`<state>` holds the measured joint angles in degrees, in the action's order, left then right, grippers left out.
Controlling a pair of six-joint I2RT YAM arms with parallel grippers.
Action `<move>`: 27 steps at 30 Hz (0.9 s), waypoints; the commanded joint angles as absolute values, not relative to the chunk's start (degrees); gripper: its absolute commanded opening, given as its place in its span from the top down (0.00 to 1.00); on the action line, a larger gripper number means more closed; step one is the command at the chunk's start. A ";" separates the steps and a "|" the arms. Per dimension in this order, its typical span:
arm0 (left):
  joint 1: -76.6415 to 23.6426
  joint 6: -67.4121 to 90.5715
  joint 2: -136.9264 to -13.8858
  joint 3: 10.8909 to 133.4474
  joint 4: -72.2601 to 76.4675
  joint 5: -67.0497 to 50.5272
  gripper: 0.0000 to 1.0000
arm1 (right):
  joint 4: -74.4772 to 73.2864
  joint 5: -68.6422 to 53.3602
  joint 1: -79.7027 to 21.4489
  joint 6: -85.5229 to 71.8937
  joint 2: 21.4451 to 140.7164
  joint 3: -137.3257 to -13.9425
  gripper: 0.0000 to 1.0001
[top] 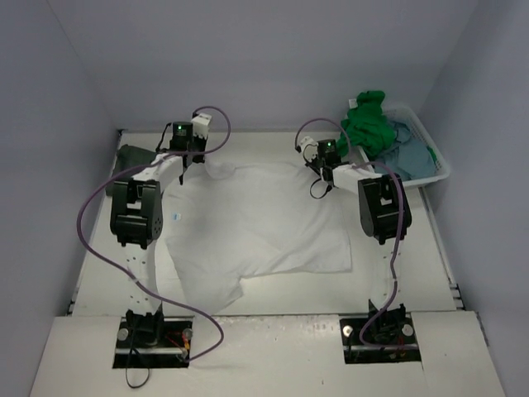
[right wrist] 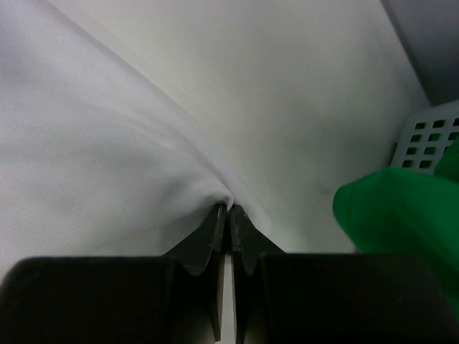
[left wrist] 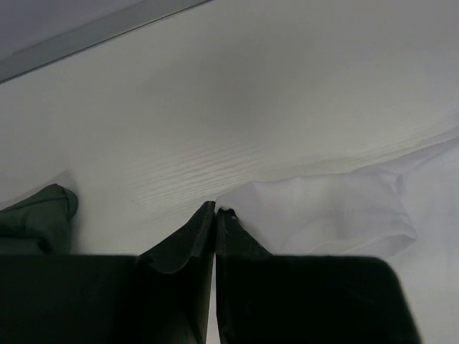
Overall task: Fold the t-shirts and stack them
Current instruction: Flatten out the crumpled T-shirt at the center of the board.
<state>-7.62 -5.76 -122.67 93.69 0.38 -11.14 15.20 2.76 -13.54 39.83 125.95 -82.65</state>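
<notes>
Pale lilac walls (top: pixel 273 58) box in a white table (top: pixel 413 248) whose top shows a faint wood grain in the left wrist view. We see the white shirt (top: pixel 264 223) spread across the middle of the table between the two arms. It is a thin, smooth knit, lying mostly flat, with soft creases and its near left corner rumpled and turned. A small blue mark (top: pixel 176 217) sits near its left edge, too small to read.

The left gripper (left wrist: pixel 216 209) is closed at the shirt's far left edge, its dark wedge-shaped fingers pressed together, with a point of white cloth caught at their tips. The right gripper (right wrist: pixel 230 208) is closed on the far right edge, and folds of cloth fan out from the pinch.

The grey shirt (top: pixel 132 155) lies in a dark, compact bundle at the table's far left corner. At the far right stands a white slotted plastic basket (top: pixel 436 165). The green shirt (top: pixel 368 126) is heaped over its left end, and the blue-grey shirt (top: pixel 411 155) is crumpled inside. Purple cables (top: pixel 91 207) loop along both arms.
</notes>
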 commanded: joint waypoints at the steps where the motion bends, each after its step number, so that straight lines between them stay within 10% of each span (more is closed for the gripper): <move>1: -8.09 -5.72 -120.76 97.29 3.69 -7.91 1.00 | 19.42 6.59 -13.89 40.43 127.60 -87.18 1.00; 11: -8.09 -5.89 -125.41 100.54 0.97 -3.79 1.00 | 20.56 16.95 -14.06 41.39 135.00 -94.22 0.98; 20: -8.17 -6.33 -130.69 108.18 -2.72 -0.53 1.00 | 23.03 24.17 -14.33 40.34 133.95 -92.90 0.63; 27: -8.17 -7.29 -130.69 108.81 -2.99 0.00 1.00 | 22.15 19.87 -14.06 41.04 132.10 -91.32 0.69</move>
<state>-7.84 -6.07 -133.49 105.58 -4.08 -0.97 23.03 21.54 -14.31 40.84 135.41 -91.85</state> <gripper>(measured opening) 0.003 0.293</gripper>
